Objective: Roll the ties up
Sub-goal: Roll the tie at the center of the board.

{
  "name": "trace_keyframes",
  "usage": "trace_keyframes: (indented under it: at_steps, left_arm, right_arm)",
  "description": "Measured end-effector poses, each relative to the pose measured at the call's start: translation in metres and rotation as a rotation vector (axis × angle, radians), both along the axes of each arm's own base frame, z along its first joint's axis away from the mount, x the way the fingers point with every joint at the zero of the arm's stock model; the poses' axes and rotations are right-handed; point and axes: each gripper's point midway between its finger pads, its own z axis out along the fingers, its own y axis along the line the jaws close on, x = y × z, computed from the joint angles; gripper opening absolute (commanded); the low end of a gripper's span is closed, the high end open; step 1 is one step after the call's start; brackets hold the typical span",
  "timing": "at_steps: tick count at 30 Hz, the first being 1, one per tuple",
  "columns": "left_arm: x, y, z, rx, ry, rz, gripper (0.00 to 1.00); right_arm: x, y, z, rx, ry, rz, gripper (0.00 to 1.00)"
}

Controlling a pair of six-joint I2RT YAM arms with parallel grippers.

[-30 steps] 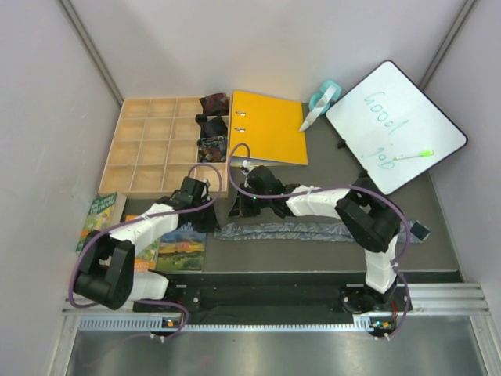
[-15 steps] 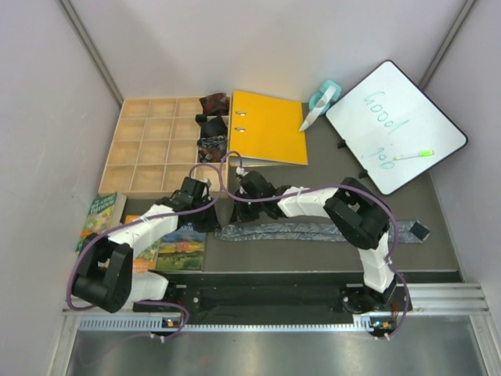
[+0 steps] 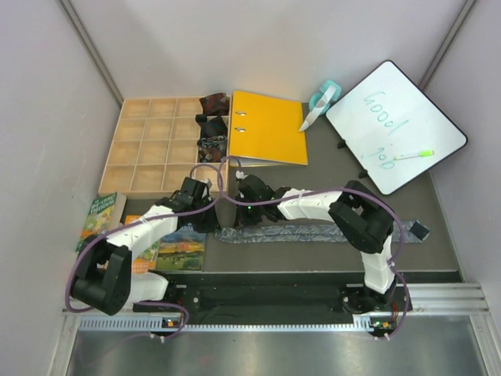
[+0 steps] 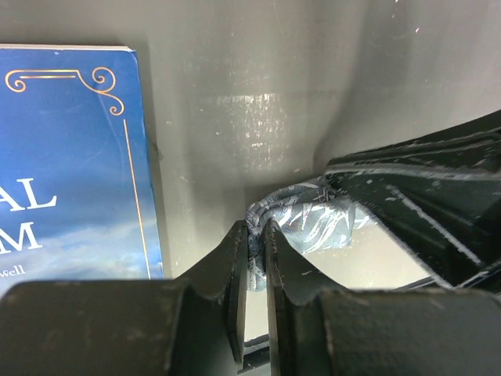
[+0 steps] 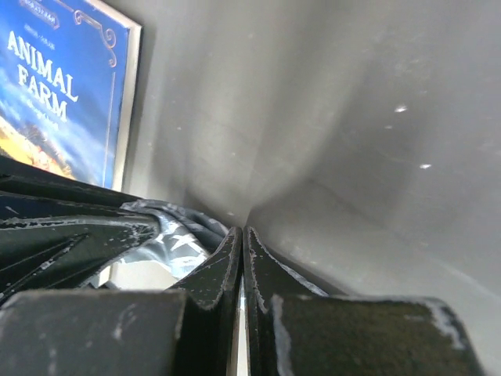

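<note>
Right gripper (image 5: 242, 235) has lowered towards the grey tie (image 3: 290, 232) and sits beside the left gripper (image 4: 256, 235) at the tie's left end, centre frame. Left jaws clamped on the bunched end. Right jaws together, apparently gripping nothing. Judgement: roll barely started. The rest lies flat, silvery and patterned.

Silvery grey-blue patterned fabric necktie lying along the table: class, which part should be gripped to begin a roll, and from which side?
Its left end, approached from the left. The silvery grey-blue patterned necktie lies flat and straight, so only that bunched, raised end offers an edge to pinch; the left gripper has its jaws closed on it there.
</note>
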Motion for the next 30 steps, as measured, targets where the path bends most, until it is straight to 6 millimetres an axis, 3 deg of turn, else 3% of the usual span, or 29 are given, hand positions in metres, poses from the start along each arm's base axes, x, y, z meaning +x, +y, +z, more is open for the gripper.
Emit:
trace_keyframes:
  at_steps: [4,7,13,18,30]
  left_arm:
    - [0.001,-0.001,0.002,0.000,0.000,-0.002,0.15]
    - [0.002,-0.002,0.005,-0.002,-0.006,-0.005,0.14]
    - [0.002,-0.002,0.005,0.004,-0.007,-0.007,0.14]
    - [0.002,-0.003,0.008,0.008,-0.006,-0.010,0.13]
    - [0.003,-0.005,0.016,0.016,-0.007,-0.017,0.13]
  right_arm:
    - [0.009,-0.011,0.004,-0.030,-0.017,-0.028,0.00]
    - [0.015,-0.020,0.019,-0.022,-0.044,-0.058,0.00]
    - [0.000,-0.019,0.049,0.115,-0.036,-0.036,0.00]
    - [-0.014,-0.015,0.039,0.159,0.036,-0.015,0.00]
    - [-0.018,-0.004,0.021,0.189,0.093,-0.005,0.00]
